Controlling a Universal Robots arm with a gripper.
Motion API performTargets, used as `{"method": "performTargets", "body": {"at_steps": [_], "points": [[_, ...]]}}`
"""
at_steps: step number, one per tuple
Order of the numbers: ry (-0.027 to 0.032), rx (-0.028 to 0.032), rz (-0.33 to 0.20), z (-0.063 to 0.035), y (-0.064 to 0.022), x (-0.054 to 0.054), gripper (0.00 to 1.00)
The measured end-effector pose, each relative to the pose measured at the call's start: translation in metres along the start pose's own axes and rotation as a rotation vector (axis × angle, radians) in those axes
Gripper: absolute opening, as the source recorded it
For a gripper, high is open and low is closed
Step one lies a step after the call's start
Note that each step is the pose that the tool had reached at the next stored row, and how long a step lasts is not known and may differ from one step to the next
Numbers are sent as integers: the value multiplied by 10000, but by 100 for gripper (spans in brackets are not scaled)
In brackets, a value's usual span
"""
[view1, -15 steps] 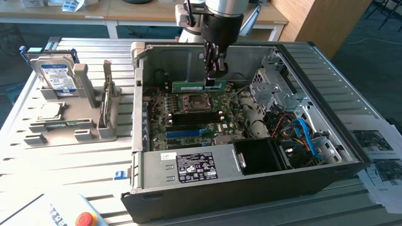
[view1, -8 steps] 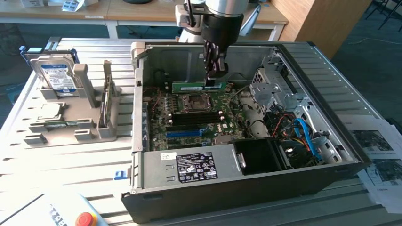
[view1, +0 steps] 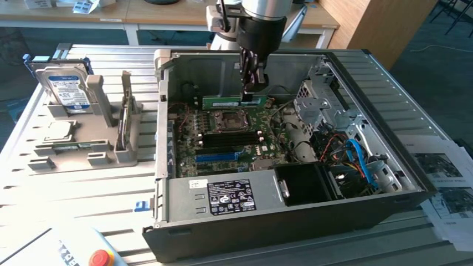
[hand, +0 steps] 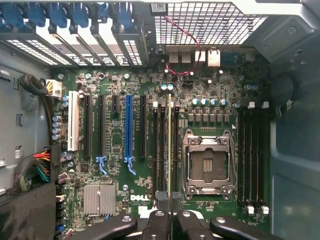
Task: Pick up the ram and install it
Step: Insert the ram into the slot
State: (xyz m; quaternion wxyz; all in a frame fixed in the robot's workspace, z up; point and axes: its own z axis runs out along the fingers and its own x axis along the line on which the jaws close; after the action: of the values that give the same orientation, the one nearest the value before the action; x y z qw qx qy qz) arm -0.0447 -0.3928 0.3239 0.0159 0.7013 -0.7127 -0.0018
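Black two-finger pincer: clenched on thin green circuit-board ram stick, gripped on top edge, near one end. Stick is inside open black computer case, low over green motherboard, just beside silver square CPU socket. Wrist view: stick edge-on between fingers, long axis parallel to black memory slots, on socket's side toward long blue slot strip. Seated or hovering: cannot tell.

Your arm hangs straight down from above, wrist vertical, and your gripper points downward with its fingers pressed together on the ram.
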Motion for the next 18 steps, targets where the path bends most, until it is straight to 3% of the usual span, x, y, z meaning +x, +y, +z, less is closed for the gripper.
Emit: {"method": "performTargets", "body": {"at_steps": [10,18], "points": [[2,0,2,2,-2,116,12],[2,1,1,29,-2,120,12]]}}
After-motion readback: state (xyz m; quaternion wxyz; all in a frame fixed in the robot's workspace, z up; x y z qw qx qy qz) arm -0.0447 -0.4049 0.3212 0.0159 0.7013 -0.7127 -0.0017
